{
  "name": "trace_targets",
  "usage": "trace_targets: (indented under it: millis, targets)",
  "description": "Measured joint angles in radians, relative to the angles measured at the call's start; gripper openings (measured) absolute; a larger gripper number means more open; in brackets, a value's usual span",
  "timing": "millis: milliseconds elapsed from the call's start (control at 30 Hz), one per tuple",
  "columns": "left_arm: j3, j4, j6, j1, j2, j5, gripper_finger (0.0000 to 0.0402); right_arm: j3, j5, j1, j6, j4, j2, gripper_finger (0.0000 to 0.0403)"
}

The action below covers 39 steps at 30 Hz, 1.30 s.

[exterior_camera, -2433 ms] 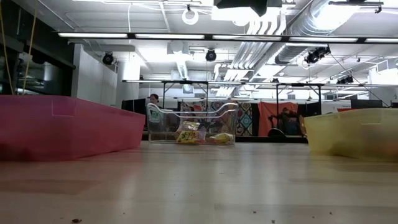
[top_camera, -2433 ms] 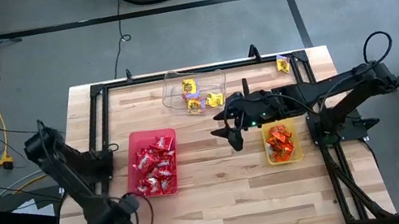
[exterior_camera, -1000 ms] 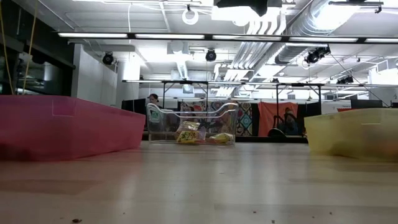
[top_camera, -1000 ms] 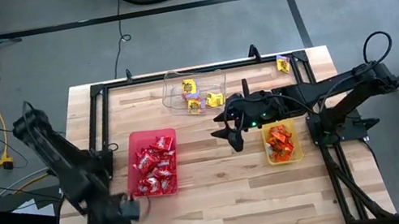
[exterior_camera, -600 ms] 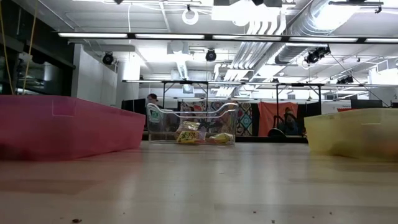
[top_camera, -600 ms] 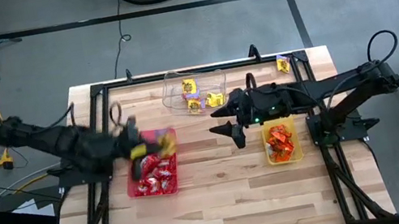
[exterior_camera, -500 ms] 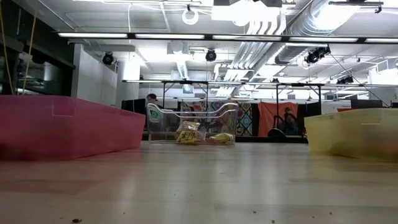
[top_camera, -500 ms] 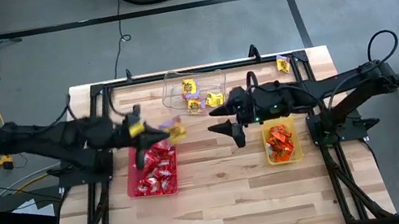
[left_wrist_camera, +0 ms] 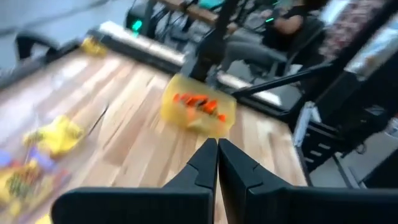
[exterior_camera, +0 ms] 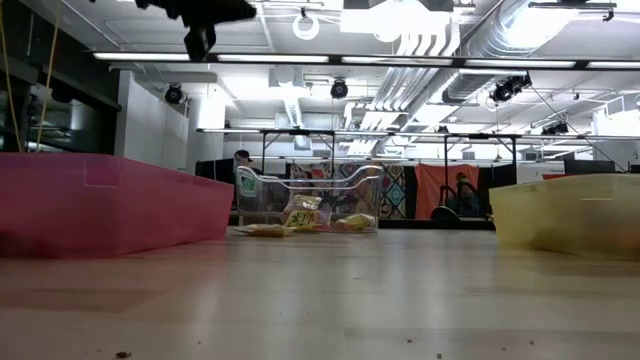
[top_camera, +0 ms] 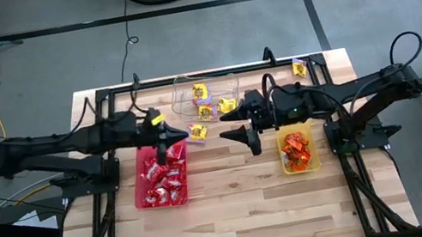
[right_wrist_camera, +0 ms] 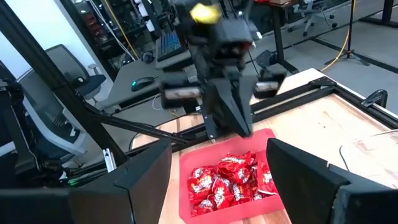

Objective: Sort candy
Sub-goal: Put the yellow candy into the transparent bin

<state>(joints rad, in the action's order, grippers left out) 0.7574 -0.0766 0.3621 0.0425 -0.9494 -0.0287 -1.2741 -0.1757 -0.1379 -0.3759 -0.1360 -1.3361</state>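
Observation:
Red candy [top_camera: 162, 178] fills the red tray [top_camera: 138, 154], orange candy [top_camera: 294, 149] the yellow tray [top_camera: 315, 163], and yellow candy [top_camera: 205, 95] the clear tray [top_camera: 181, 89]. One yellow candy [top_camera: 196, 132] lies flat on the wood just near of the clear tray, also in the low view as the candy [exterior_camera: 265, 230]. Another yellow candy [top_camera: 299, 66] lies at the far right. My left gripper [top_camera: 162, 155] hangs shut and empty above the red tray's far end; the right wrist view shows this left gripper [right_wrist_camera: 239, 127] pointing nearly level. My right gripper [top_camera: 234, 123] stands open between the clear and yellow trays.
A black metal frame [top_camera: 104, 102] runs along the table's edges. Bare wood [top_camera: 244, 208] stretches across the near half of the table. Beyond the table, a person [left_wrist_camera: 283, 25] sits in the room.
My left arm has swung fast from the table's near left corner toward the far edge and right, ending above the red tray's far end, fingers shut. A yellow candy now lies on the wood near the clear tray, where none lay before.

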Motion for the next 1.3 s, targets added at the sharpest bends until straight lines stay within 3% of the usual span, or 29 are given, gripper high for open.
trace_targets:
  millis: [200, 433, 700, 1000, 1300]
  targets:
    - [0.075, -0.105, 0.034, 0.002, -0.114, 0.011, 0.0021, 0.0, 0.0, 0.001, 0.016, -0.002, 0.003, 0.0258]
    - [0.333, -0.401, -0.031, 0.06, -0.4, 0.03, 0.0109, 0.0, 0.0, 0.001, 0.018, -0.012, 0.014, 0.0258]
    - [0.513, -0.602, 0.095, 0.093, -0.727, 0.108, 0.0195, 0.0, -0.001, 0.001, -0.01, -0.086, 0.071, 0.0258]
    - [0.54, -0.605, 0.335, 0.131, -0.9, 0.218, 0.0202, 0.0, -0.013, 0.001, -0.03, -0.113, 0.076, 0.0258]
    - [0.542, -0.613, 0.37, 0.168, -0.982, 0.229, 0.0202, 0.0, -0.014, 0.001, -0.035, -0.125, 0.076, 0.0258]
